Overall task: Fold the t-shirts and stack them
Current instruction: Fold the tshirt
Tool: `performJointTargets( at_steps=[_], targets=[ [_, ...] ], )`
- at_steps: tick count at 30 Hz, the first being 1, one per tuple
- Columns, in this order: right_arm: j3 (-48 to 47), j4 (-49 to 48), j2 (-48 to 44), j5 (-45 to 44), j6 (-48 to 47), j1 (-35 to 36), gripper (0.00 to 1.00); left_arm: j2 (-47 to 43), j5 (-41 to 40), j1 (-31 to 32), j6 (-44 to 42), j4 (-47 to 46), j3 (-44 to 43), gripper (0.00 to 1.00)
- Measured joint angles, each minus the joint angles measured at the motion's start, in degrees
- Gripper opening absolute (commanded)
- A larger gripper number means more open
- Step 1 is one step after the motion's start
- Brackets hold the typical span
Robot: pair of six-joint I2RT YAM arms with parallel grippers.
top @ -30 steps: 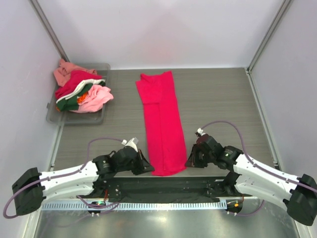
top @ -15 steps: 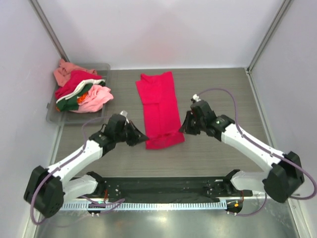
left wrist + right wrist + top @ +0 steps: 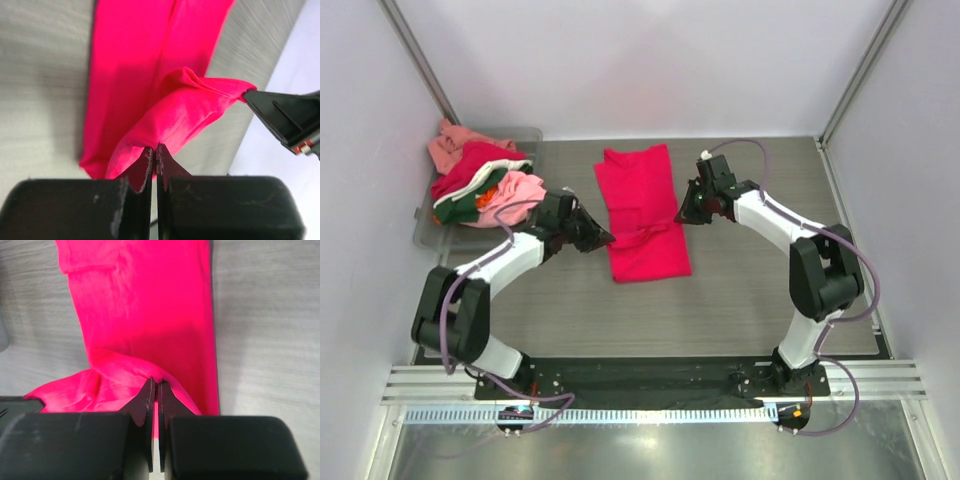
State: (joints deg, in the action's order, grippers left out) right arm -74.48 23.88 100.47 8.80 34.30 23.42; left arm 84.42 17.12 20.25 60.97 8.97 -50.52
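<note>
The crimson t-shirt [image 3: 642,225] lies on the counter [image 3: 760,290] as a narrow strip. Its long axis runs straight ahead of both end effectors toward the far wall. Its near portion is doubled over, and the raised hem sags between the two. The left end effector [image 3: 605,238] is closed on the hem's left corner and the right end effector [image 3: 682,214] on its right corner, with cloth pinched between the fingertips in each wrist view. The flat far half lies ahead of and below the held edge, and the crease is behind them. The right end effector looks slightly nearer the far edge, so the hem hangs a little skewed. I judge that finishing this fold needs both carried forward evenly along that axis. The other t-shirts [image 3: 485,185] are heaped in a bin [image 3: 495,238] well off to the left end effector's outer side.
</note>
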Motion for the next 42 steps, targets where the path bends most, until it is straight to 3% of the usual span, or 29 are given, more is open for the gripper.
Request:
performJointTargets(
  at_steps=[6,20,23,24,25,26,29,32,36,42],
  targets=[
    [-4.4,-0.2,5.3,1.0,-0.8,-0.9,0.01,11.5,1.6,-1.0,0.0,-3.0,-6.3,0.00],
    [-13.8,-1.1,13.6,2.1,-1.5,-3.4,0.01,20.9,3.7,-4.7,0.1,-6.1,-15.2,0.00],
    [-16.9,-1.2,16.9,2.6,-1.6,-3.7,0.06,24.3,4.3,-5.1,0.2,-6.8,-17.8,0.11],
    [-17.7,-1.2,17.9,2.6,-1.6,-3.9,0.09,25.2,4.4,-5.2,0.1,-6.9,-18.3,0.23],
    [-18.5,-1.2,18.8,2.7,-1.6,-4.0,0.15,26.2,4.5,-5.4,-0.1,-7.0,-19.1,0.42],
    [-19.2,-1.2,19.7,2.8,-1.6,-4.1,0.39,27.1,4.6,-5.5,0.2,-7.0,-20.1,0.72],
    [-20.3,-1.4,21.0,2.3,-1.8,-4.3,0.60,29.5,4.8,-5.9,-1.0,-5.8,-24.1,0.98],
    [-18.7,-2.5,19.9,1.0,-2.1,-4.4,0.63,28.7,4.2,-6.0,-2.9,-5.0,-24.9,1.00],
    [-6.9,-4.0,11.2,0.0,-2.4,-4.5,0.63,21.2,1.6,-5.3,-5.2,-3.8,-17.7,0.99],
    [8.9,-5.6,-4.2,2.4,-2.7,-4.5,0.60,7.0,-2.7,0.1,-7.5,-2.8,-4.4,0.86]
  ],
)
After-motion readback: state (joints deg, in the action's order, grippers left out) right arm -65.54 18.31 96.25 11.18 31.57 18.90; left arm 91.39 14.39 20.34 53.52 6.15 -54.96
